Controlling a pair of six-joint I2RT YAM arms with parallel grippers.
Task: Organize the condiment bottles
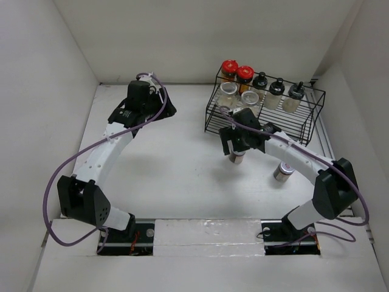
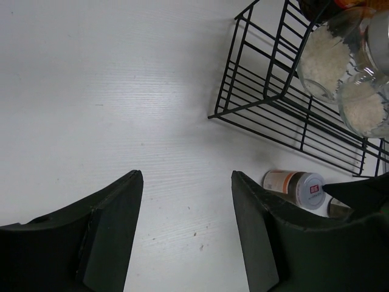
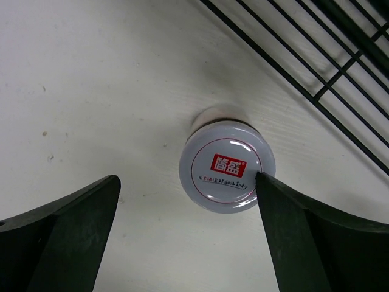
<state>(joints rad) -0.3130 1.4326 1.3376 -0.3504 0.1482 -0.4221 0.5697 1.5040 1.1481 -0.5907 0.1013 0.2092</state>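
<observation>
Condiment bottles (image 1: 248,98): nine small, round, clear jars, each upright with its long axis vertical.

Overhead view: seven stand in the black wire rack (image 1: 285,125) at far right. Along its far tier are two red-lidded jars (image 1: 228,70) and three black-capped jars (image 1: 275,90). On its nearer tier are two clear-lidded jars (image 1: 228,92). Two more stand on the white table (image 1: 182,170): one jar (image 1: 236,159) beneath the right gripper (image 1: 234,151), and one silver-lidded jar (image 1: 282,171) to its right and nearer.

Left wrist view: the left gripper (image 2: 186,176) has matte black fingers moderately parted, with nothing between them, over bare table. The rack wires and the clear-lidded jars, filled with white granules, sit at upper right.

Right wrist view: the fingers are spread wide, either side of the jar's glossy silver lid (image 3: 227,165). The lid carries a red label and faces straight up, with one finger at its rim.
</observation>
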